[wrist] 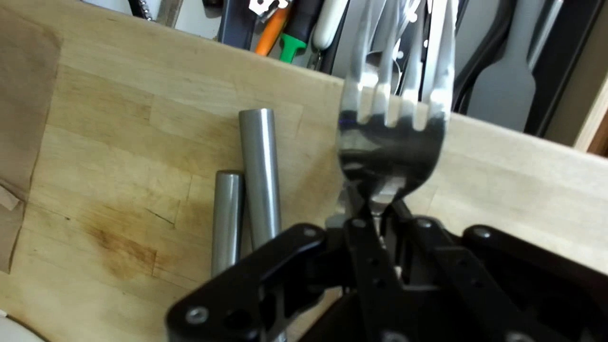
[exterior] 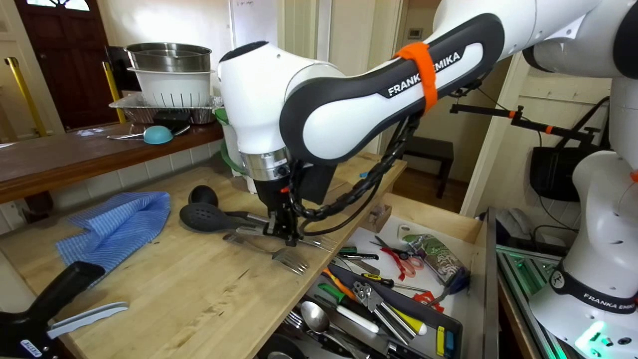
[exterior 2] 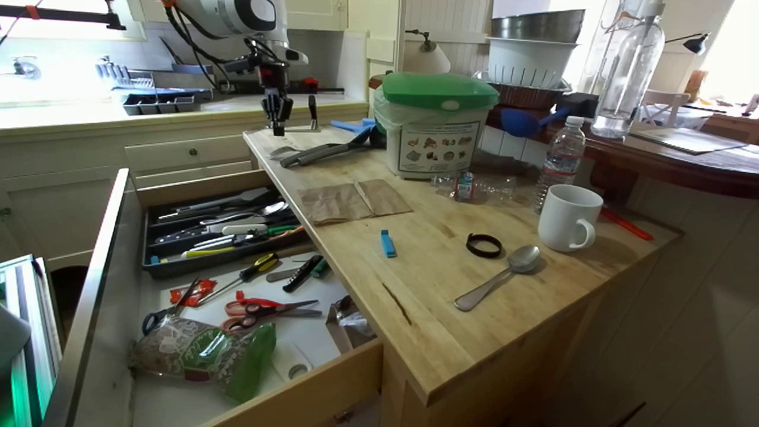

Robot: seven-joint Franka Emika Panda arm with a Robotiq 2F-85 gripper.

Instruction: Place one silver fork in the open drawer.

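My gripper (wrist: pixel 378 216) is shut on the neck of a silver fork (wrist: pixel 393 147) in the wrist view. Its tines point over the countertop edge toward the drawer. In an exterior view this held fork (exterior: pixel 321 242) shows beyond the fingertips (exterior: pixel 286 239), low over the countertop (exterior: pixel 199 309). A second silver fork (exterior: pixel 290 259) lies on the countertop just in front of the gripper there. The gripper (exterior 2: pixel 277 124) is small and far off in an exterior view. The open drawer (exterior: pixel 491 289) lies beside the countertop, full of utensils; its wooden side (exterior 2: pixel 332 382) shows too.
A black slotted spoon (exterior: pixel 202 217) and ladle (exterior: pixel 203 195) lie beside the fork; their metal handles (wrist: pixel 260 175) run close to the gripper. A dark utensil tray (exterior 2: pixel 160 270) sits in the drawer. A lidded bin (exterior 2: pixel 436 133), paper bag (exterior 2: pixel 356 200) and blue cloth (exterior: pixel 119 219) are on the countertop.
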